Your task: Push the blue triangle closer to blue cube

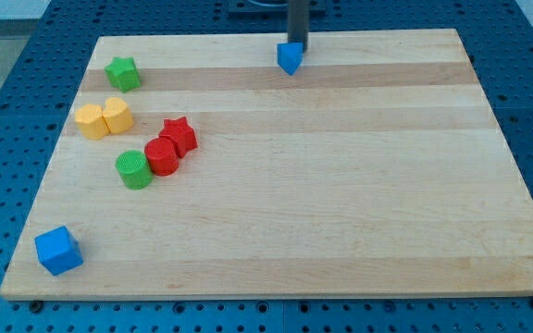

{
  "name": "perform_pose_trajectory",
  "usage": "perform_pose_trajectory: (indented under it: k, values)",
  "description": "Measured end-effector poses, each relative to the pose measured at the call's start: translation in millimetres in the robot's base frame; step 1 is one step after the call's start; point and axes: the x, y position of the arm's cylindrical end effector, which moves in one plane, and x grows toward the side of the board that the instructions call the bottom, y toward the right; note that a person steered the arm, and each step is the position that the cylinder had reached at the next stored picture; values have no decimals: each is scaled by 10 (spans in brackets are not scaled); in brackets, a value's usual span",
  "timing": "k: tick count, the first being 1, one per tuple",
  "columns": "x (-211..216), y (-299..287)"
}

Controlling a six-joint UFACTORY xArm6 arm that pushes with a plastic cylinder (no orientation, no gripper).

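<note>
The blue triangle [290, 58] lies near the board's top edge, a little right of the middle. The blue cube [58, 251] sits far away at the board's bottom left corner. My tip [297, 44] comes down from the view's top and stands right behind the blue triangle, at its upper right side, touching it or nearly so.
A green star [123, 73] is at the upper left. Two yellow blocks [104, 118] sit side by side below it. A red star [179, 135], a red cylinder [162, 156] and a green cylinder [134, 170] form a diagonal row. The wooden board [340, 203] lies on a blue perforated table.
</note>
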Motion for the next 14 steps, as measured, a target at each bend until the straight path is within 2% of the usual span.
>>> perform_pose_trajectory:
  k: [1, 2, 3, 4, 8, 12, 14]
  values:
    - [395, 22]
    - [493, -274]
    - [207, -410]
    - [221, -645]
    - [1530, -617]
    - [2444, -675]
    - [2807, -1346]
